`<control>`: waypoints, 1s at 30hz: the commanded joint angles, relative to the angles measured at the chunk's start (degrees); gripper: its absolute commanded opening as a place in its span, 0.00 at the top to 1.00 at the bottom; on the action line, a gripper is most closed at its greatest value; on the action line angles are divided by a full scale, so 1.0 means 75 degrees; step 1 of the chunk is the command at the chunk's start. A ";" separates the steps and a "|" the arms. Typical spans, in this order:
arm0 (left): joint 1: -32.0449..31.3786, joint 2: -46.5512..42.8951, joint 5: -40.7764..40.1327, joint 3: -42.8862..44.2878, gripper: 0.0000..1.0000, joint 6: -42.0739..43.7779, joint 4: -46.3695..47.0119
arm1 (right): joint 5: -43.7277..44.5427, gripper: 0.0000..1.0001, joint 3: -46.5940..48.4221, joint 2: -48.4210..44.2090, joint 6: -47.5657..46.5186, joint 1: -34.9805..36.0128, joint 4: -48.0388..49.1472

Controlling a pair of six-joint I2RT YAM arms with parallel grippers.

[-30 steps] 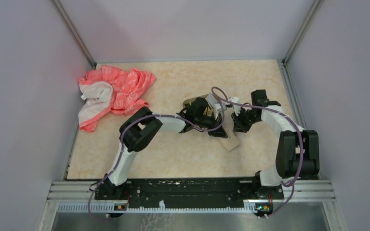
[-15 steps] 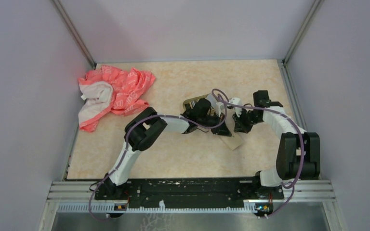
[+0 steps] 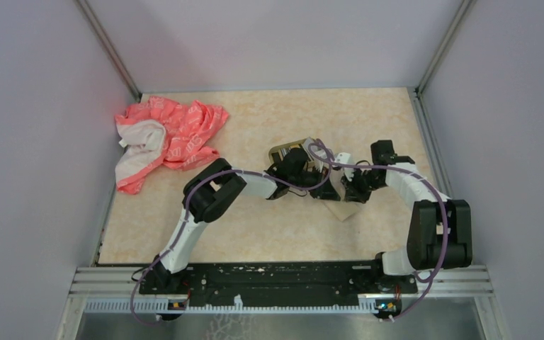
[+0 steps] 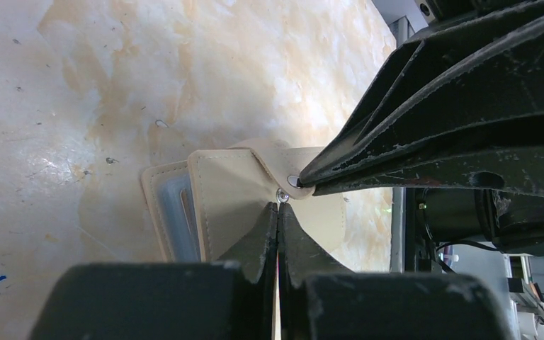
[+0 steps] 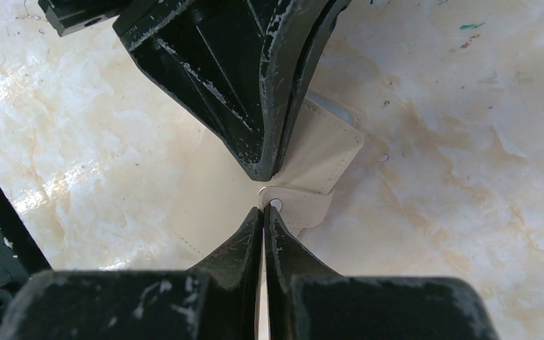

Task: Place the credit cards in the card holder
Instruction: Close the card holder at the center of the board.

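Marbled tabletop (image 4: 78,85), tan card holder (image 4: 230,205) at both jaws' tips

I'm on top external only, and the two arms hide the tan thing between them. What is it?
Observer: The left wrist view shows a tan pouch, stitched round the edge, with a snap flap.
Operator: Anything inside it?
Observer: Clear bluish plastic sleeves show at its open side. I can make out no card.
Operator: And my fingers?
Observer: Both are shut. The left gripper and the right gripper meet tip to tip at the snap. I cannot tell if either one pinches the flap.
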 commanded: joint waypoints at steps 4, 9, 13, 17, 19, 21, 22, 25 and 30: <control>0.0000 0.0203 -0.0728 -0.0334 1.00 0.0126 -0.0500 | -0.0116 1.00 -0.0064 -0.0249 0.0006 0.0289 -0.0183; 0.0007 0.0211 -0.0720 -0.0368 1.00 0.0123 -0.0450 | -0.0013 1.00 -0.0098 -0.0257 0.0004 0.0321 -0.0192; -0.0003 0.0182 -0.0744 -0.0421 1.00 0.0124 -0.0410 | 0.0004 1.00 -0.0100 -0.0226 -0.0006 0.0376 -0.0204; 0.0001 0.0133 -0.0777 -0.0497 1.00 0.0123 -0.0329 | 0.0067 1.00 -0.0079 -0.0183 0.0066 0.0520 -0.0173; -0.0003 0.0106 -0.0798 -0.0548 1.00 0.0123 -0.0282 | 0.0065 1.00 -0.0085 -0.0179 0.0082 0.0556 -0.0172; 0.0003 0.0088 -0.0803 -0.0572 1.00 0.0123 -0.0253 | 0.0101 1.00 -0.0076 -0.0173 0.0091 0.0597 -0.0177; 0.0003 0.0083 -0.0801 -0.0570 1.00 0.0123 -0.0240 | 0.0119 1.00 -0.0082 -0.0165 0.0093 0.0608 -0.0175; 0.0004 0.0094 -0.0786 -0.0593 1.00 0.0116 -0.0204 | 0.0152 1.00 -0.0082 -0.0112 0.0082 0.0636 -0.0221; -0.0003 0.0106 -0.0766 -0.0614 1.00 0.0088 -0.0137 | 0.0239 1.00 -0.0057 -0.0081 0.0113 0.0779 -0.0236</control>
